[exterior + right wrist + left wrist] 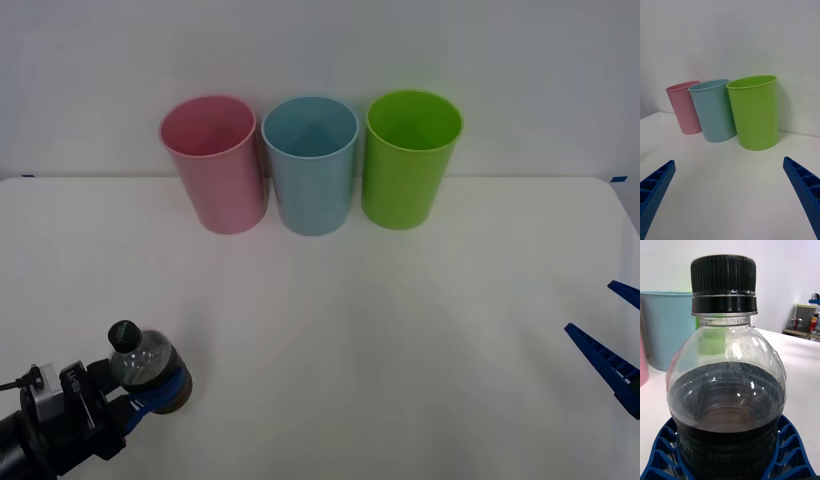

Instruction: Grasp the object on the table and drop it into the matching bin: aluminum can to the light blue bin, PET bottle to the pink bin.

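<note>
Jaws of the left gripper (150, 392) are clamped round the upright PET bottle (143, 362) at the table's (380, 330) near-left corner; the pink bin (213, 163) lies toward one o'clock. The right gripper (612, 345) waits, jaws apart.

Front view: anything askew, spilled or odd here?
Nothing stands out. The pink bin, light blue bin and a lime green bin stand upright in a row; the left gripper holds the bottle, cap on, no spill.
</note>
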You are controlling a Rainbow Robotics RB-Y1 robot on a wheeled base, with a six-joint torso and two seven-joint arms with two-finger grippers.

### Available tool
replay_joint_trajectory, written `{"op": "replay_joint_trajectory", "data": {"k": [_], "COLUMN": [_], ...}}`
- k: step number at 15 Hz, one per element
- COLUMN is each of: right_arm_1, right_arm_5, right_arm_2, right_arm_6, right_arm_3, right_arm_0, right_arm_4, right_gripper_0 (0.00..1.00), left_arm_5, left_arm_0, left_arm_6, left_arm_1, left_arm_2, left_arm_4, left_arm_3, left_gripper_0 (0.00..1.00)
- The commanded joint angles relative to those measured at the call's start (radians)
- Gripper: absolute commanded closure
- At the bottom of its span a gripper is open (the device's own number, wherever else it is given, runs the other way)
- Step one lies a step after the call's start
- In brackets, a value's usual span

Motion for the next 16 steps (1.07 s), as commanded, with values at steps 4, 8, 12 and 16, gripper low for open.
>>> {"op": "replay_joint_trajectory", "data": {"k": [4, 8, 12, 16], "right_arm_1": [0.000, 0.000, 0.000, 0.000], "right_arm_5": [0.000, 0.000, 0.000, 0.000], "right_arm_2": [0.000, 0.000, 0.000, 0.000], "right_arm_6": [0.000, 0.000, 0.000, 0.000], "right_arm_3": [0.000, 0.000, 0.000, 0.000], "right_arm_0": [0.000, 0.000, 0.000, 0.000], "right_arm_4": [0.000, 0.000, 0.000, 0.000], "right_gripper_0": [0.00, 0.00, 0.00, 0.00], "left_arm_5": [0.174, 0.291, 0.383, 0.470], "left_arm_0": [0.090, 0.073, -0.023, -0.138], "left_arm_6": [0.134, 0.195, 0.310, 0.341], "left_arm_1": [0.024, 0.024, 0.024, 0.024], "left_arm_2": [0.067, 0.104, 0.097, 0.076], "left_arm_4": [0.123, 0.181, 0.168, 0.160], "left_arm_3": [-0.168, -0.248, -0.294, -0.294], "left_gripper_0": [1.00, 1.00, 1.00, 1.00]}}
